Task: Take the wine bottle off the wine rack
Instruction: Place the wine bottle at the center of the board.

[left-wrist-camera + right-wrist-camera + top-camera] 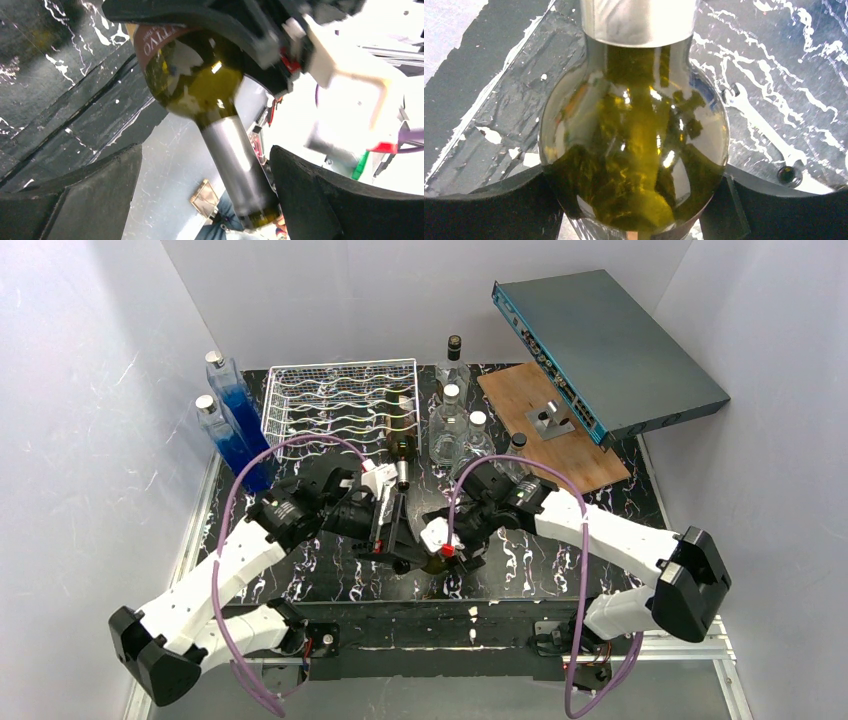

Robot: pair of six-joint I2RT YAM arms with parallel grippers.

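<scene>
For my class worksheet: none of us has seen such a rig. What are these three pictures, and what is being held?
Two white robot arms stand at a black marbled table. The wide picture looks down from above; the other two come from a camera on each wrist. The right hand grips a dark green glass wine bottle; the left hand is open around its silver-sleeved neck. Further back are a silver-white wire rack, two bottles of blue liquid, clear glass bottles and a brown wooden board.
</scene>
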